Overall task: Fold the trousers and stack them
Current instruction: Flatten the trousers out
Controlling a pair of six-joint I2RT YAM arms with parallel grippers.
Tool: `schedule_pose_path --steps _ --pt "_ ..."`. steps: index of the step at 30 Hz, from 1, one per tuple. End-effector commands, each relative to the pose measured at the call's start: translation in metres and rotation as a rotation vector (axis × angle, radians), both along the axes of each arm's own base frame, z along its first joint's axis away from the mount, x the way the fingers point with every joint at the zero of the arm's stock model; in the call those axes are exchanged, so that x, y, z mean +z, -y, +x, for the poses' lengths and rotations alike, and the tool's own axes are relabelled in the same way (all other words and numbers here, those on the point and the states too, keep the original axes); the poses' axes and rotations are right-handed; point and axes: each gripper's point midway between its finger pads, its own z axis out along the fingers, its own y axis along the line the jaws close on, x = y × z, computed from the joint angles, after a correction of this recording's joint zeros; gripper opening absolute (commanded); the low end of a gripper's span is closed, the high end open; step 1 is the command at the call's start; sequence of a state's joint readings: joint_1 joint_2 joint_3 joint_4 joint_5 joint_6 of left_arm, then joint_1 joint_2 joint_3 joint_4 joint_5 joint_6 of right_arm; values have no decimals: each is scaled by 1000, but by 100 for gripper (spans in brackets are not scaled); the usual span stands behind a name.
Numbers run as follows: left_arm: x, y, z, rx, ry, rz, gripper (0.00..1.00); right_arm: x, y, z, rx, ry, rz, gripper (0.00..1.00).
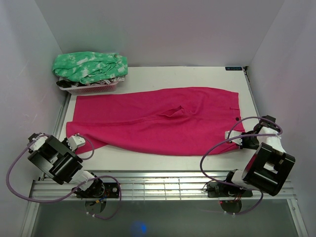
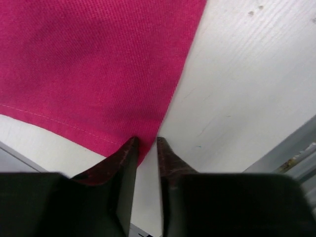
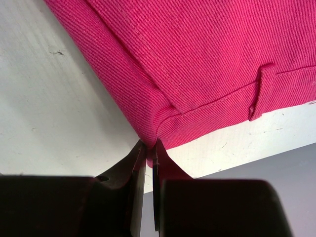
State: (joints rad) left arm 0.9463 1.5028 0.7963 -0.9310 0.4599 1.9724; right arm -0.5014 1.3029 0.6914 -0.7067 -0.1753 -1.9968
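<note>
Non-task items: far-left corner of the table (image 1: 197,76)

Green-and-white mottled garment (image 1: 91,66), crumpled, heaped on a pale mesh basket (image 1: 91,89); dark-and-white patterned fabric (image 1: 112,79) showing beneath it. White table, metal slatted rail (image 1: 163,185) along its near edge.

A robotics lab test cell: plain white walls (image 1: 163,29) enclose a white bench (image 1: 197,74), with two cabled robot arms (image 1: 54,158) bolted along its near edge.

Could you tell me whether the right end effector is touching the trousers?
Touching. The right wrist view shows the right end effector nearly closed on the waistband corner of the trousers.
</note>
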Motion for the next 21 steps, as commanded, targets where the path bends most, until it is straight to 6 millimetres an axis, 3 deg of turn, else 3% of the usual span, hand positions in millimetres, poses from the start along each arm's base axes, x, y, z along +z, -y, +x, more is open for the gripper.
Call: schedule_pose_path --steps 1,2,5,7,13,21 --pt "-26 -18 10 -444 74 241 27 10 4 8 4 10 -10 8" --pt "-23 -21 10 -420 70 240 17 13 6 12 -4 18 -9 8" --pt "-8 -22 12 -390 91 213 0 20 9 15 -22 27 -3 8" --pt "3 -15 8 -395 114 176 0 23 10 13 -30 23 5 8" --pt "39 -21 -17 -394 169 164 0 35 22 4 -60 49 12 8" --pt "77 -44 -34 -224 251 131 0 56 49 -21 -135 87 36 8"
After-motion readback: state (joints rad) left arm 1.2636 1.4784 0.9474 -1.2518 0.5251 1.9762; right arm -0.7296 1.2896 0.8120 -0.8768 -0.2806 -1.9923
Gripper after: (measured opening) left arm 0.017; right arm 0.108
